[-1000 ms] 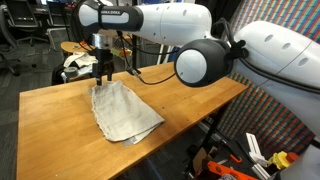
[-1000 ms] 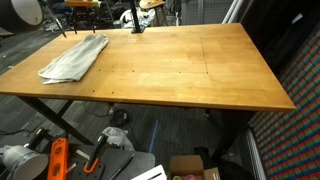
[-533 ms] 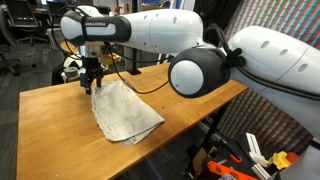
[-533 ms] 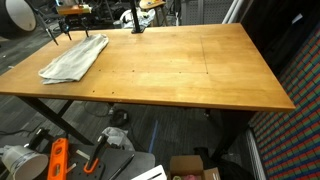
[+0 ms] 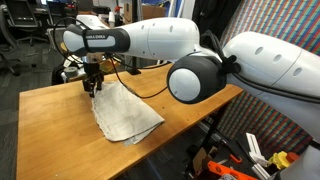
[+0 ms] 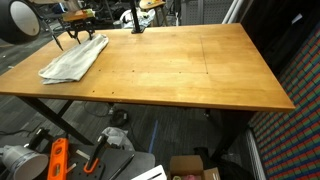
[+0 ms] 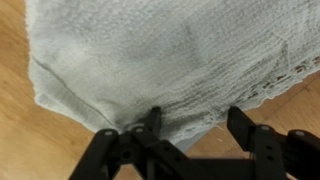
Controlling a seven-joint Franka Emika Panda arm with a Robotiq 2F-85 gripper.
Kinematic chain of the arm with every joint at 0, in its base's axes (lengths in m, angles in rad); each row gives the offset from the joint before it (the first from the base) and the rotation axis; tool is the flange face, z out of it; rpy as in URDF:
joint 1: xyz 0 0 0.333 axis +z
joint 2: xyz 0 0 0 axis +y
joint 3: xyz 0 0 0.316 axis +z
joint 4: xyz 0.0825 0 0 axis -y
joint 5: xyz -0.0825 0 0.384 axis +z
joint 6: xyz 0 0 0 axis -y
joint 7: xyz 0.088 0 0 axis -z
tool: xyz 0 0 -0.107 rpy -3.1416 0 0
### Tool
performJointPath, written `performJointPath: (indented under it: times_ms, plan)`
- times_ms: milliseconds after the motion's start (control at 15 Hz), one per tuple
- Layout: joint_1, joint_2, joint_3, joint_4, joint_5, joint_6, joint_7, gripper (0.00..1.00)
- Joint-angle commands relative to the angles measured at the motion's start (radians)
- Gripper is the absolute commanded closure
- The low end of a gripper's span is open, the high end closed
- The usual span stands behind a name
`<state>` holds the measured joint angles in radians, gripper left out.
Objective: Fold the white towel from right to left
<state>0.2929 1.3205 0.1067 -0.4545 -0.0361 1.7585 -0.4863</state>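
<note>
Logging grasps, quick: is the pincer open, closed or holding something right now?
Pincer: open, fingers apart over the towel edge, nothing gripped.

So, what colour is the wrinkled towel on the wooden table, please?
The wrinkled cloth towel is off-white; wrist view shows it best.

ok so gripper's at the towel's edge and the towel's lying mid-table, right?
Not mid-table: in an exterior view the towel lies by a far corner of the table. The gripper is at its edge, as the wrist view shows.
</note>
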Motion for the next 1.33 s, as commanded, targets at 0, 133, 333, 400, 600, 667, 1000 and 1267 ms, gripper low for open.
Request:
performJointPath:
  times_ms: [0, 133, 333, 400, 600, 667, 1000, 1267]
  plan:
    - [0.007, 0.009, -0.014, 0.016, -0.019, 0.042, -0.005, 0.58]
    - [0.006, 0.007, -0.014, 0.012, -0.017, 0.056, -0.009, 0.73]
    - [0.002, -0.015, -0.001, -0.009, -0.01, 0.02, -0.046, 0.87]
    - [0.002, -0.021, 0.005, -0.01, -0.007, 0.009, -0.067, 0.9]
    - [0.009, -0.047, 0.025, -0.016, -0.003, -0.062, -0.163, 0.88]
    - [0.011, -0.055, 0.033, -0.018, -0.001, -0.097, -0.2, 0.88]
    - [0.034, -0.077, 0.065, -0.007, 0.01, -0.204, -0.37, 0.87]
    - [0.045, -0.071, 0.081, 0.007, 0.032, -0.153, -0.396, 0.87]
